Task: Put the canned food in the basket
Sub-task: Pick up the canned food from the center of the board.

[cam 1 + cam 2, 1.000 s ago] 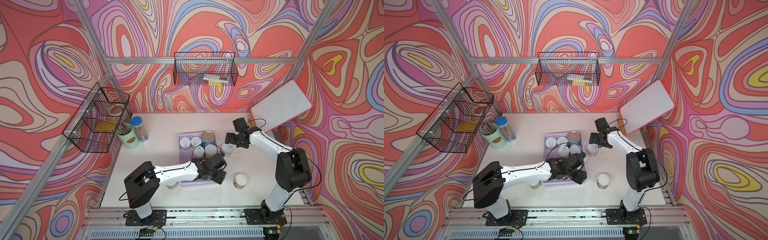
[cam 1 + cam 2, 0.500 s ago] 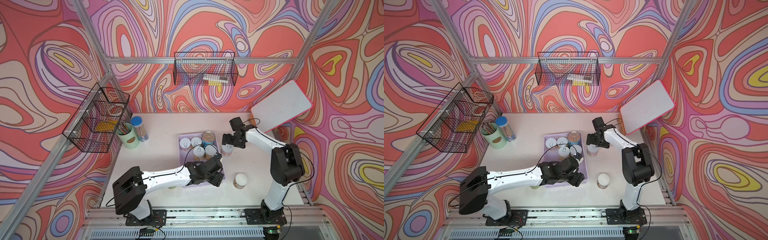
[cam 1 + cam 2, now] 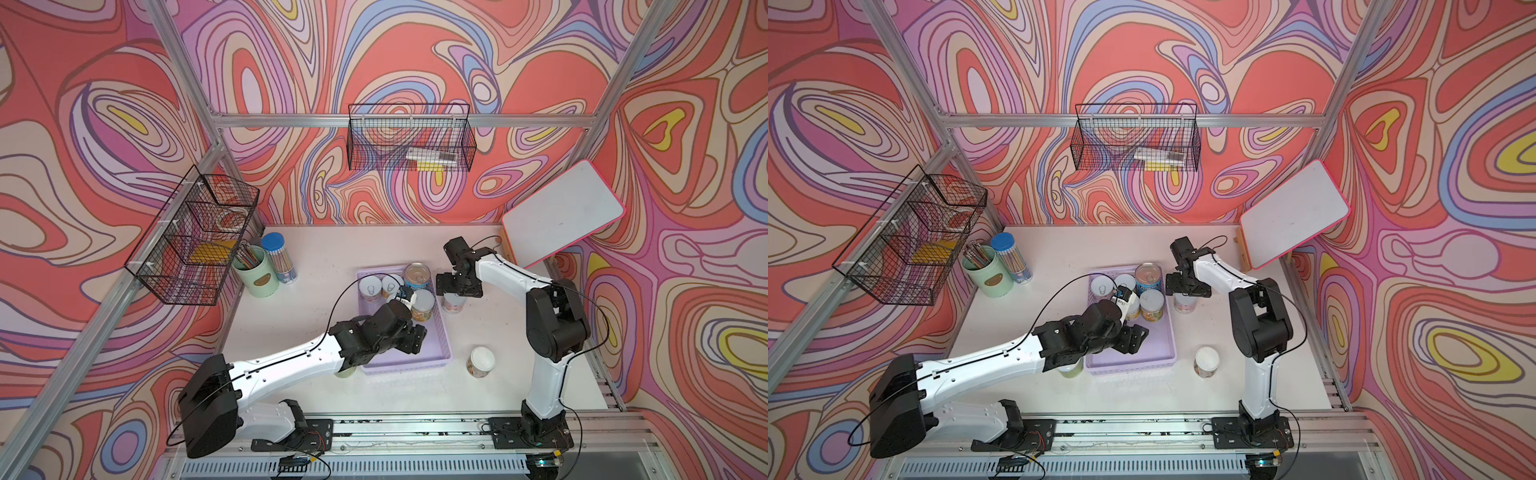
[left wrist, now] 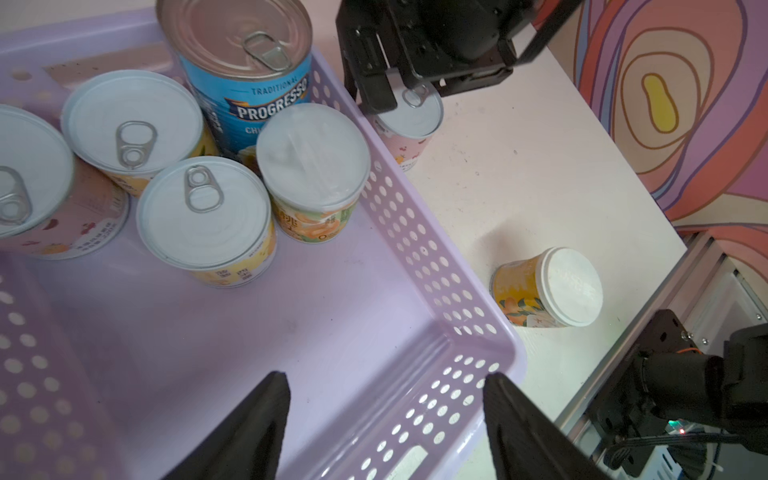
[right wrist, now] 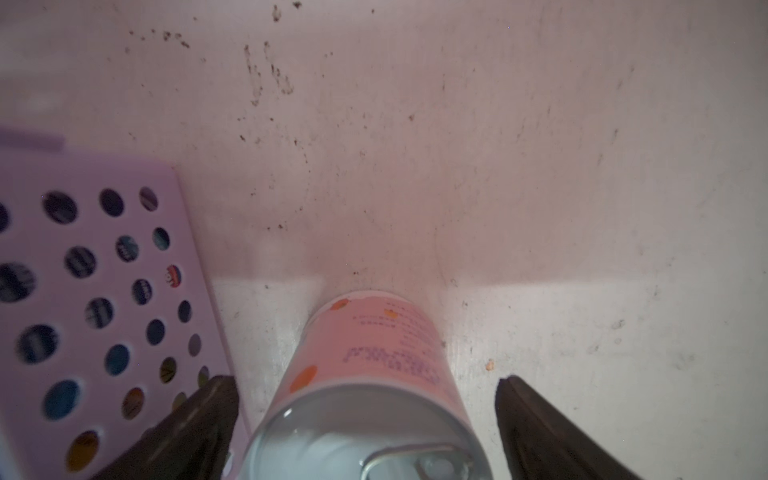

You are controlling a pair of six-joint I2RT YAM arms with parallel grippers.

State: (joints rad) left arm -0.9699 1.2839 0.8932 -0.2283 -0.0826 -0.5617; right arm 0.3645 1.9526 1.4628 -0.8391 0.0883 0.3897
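The lavender basket [image 3: 443,332] [image 3: 1168,332] [image 4: 419,249] holds several small tins and a taller blue-labelled can [image 3: 417,276] [image 4: 249,95] at its far end. My left gripper [image 3: 415,340] [image 3: 1133,338] [image 4: 386,399] hangs open over the basket's bare near end, nothing between its fingers. My right gripper [image 3: 457,286] [image 3: 1185,286] [image 5: 365,382] is open, straddling a pink-labelled can [image 3: 453,305] [image 5: 374,353] that stands on the table beside the basket's right wall, gaps on both sides. Another can [image 3: 481,361] [image 4: 548,286] stands at the near right. One more can [image 3: 345,371] sits partly hidden under my left arm.
A mint green pencil cup [image 3: 255,272] and a blue-capped pencil tube [image 3: 279,257] stand at the far left. Black wire baskets hang on the left wall [image 3: 195,241] and back wall [image 3: 409,143]. A whiteboard [image 3: 563,212] leans at the far right.
My right gripper has moved left and come down around the pink can. My left gripper's jaws have parted a little wider, and the arm has risen over the basket.
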